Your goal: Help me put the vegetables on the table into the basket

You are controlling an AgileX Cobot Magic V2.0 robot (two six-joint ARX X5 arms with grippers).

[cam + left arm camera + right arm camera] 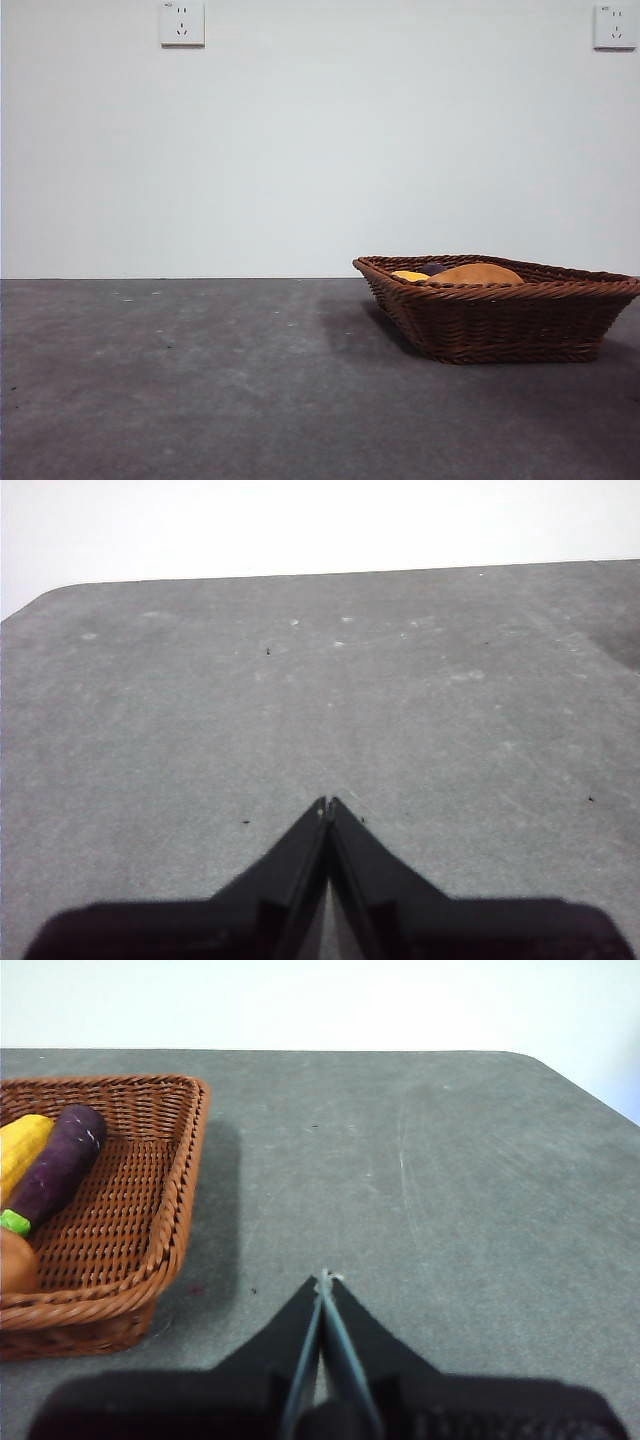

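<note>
Vegetables, three, lie in one basket: potato, eggplant, yellow piece; both tools closed.

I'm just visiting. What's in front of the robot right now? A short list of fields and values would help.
surface: dark grey table
basket: brown wicker, standing on the table
eggplant: in the basket
yellow piece: in the basket, beside the eggplant
potato: in the basket, its top showing over the rim
left gripper: shut, holding nothing, over bare table
right gripper: shut, holding nothing, beside the basket
</note>
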